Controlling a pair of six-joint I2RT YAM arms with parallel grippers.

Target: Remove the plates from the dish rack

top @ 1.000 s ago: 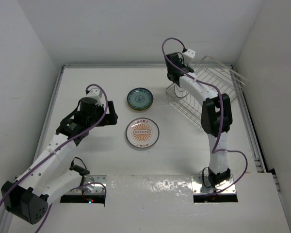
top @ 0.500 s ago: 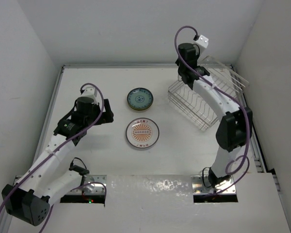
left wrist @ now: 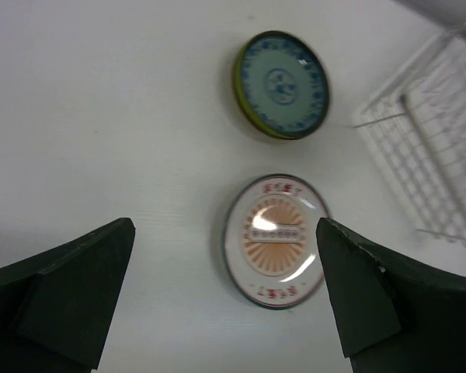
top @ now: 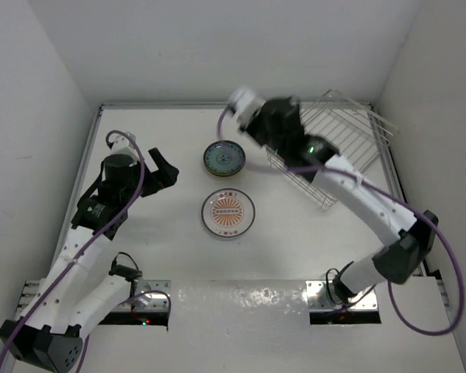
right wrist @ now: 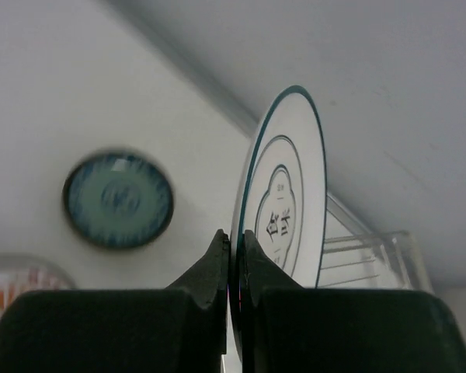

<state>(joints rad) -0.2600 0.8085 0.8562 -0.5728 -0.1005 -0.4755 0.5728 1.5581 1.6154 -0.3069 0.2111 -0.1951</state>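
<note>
Right claw (right wrist: pixel 234 268), now swinging off the rack (top: pixel 353 128) toward upper centre, pinching an upright white plate (right wrist: pixel 291 194) by its edge; left claw (left wrist: pixel 225 260) wide.

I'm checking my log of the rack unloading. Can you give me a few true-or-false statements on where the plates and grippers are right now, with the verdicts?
1. The right gripper pinches a white plate with dark markings by its rim, holding it on edge. True.
2. The left gripper is shut on the orange-patterned plate. False: it is open and holds nothing, and that plate lies on the table below it.
3. Two plates lie flat on the table. True: the orange-patterned plate and the blue-patterned plate.
4. The blue-patterned plate is stacked on the orange-patterned plate. False: they lie apart, side by side.
</note>
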